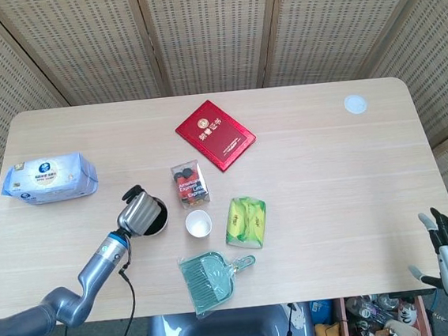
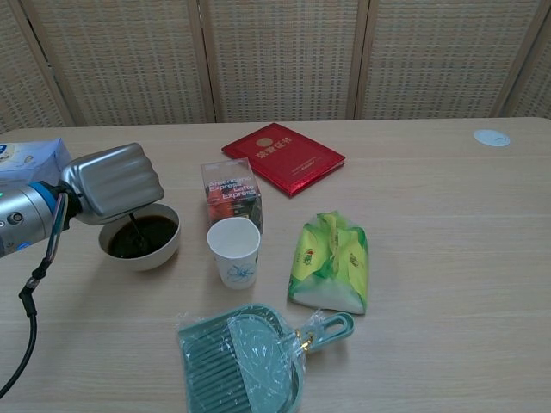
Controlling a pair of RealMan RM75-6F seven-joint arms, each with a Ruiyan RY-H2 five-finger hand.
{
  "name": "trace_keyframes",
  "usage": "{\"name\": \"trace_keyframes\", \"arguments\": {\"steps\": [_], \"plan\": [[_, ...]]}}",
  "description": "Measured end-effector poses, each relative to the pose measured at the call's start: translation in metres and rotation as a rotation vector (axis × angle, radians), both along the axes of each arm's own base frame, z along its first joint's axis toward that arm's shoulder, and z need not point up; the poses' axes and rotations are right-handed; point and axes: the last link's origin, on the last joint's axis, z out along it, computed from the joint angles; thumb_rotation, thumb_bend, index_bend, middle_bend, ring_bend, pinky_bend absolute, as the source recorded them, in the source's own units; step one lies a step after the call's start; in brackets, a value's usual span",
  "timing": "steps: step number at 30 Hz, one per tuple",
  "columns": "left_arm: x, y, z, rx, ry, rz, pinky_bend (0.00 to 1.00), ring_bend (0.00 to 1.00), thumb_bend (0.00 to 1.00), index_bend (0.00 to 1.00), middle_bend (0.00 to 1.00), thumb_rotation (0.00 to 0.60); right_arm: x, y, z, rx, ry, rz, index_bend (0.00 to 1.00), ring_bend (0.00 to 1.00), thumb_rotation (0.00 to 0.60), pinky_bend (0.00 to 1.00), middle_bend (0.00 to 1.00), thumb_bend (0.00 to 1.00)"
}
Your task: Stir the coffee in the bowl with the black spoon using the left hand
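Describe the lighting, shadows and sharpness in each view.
Head view: even, soft light, faint shadows, sharp throughout. Chest view: the red booklet shows glare, the left robot hand is sharp, and it casts a soft shadow over the bowl of coffee.

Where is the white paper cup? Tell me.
In the chest view the white paper cup stands left of centre, between the white bowl of coffee and the green tissue packet, right in front of the clear coffee box.
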Motion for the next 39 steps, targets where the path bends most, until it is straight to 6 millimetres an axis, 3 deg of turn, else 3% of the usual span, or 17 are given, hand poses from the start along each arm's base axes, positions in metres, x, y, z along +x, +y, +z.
{"name": "trace_keyframes", "arguments": {"steps": [9,17,26,39], "plan": [[0.011,0.013,-0.007,0.027,0.004,-0.003,0.69,0.69,0.41,0.72,0.76,0.6,-0.002,0.001,0.0,-0.002,0.003,-0.011,0.07,0.0,0.6,0.0,0.02,0.24],[0.005,0.028,-0.005,0.065,0.011,0.033,0.69,0.69,0.41,0.72,0.76,0.6,-0.001,0.0,0.0,0.001,0.008,-0.013,0.07,0.0,0.6,0.0,0.02,0.24],[-0.01,0.013,0.004,0.025,0.002,0.048,0.69,0.69,0.41,0.72,0.76,0.6,0.002,-0.003,-0.002,0.008,0.006,-0.001,0.07,0.0,0.6,0.0,0.02,0.24],[0.008,0.011,-0.005,-0.003,-0.038,0.044,0.69,0.69,0.41,0.72,0.76,0.6,0.0,0.0,0.0,0.001,0.008,-0.011,0.07,0.0,0.6,0.0,0.02,0.24]]}}
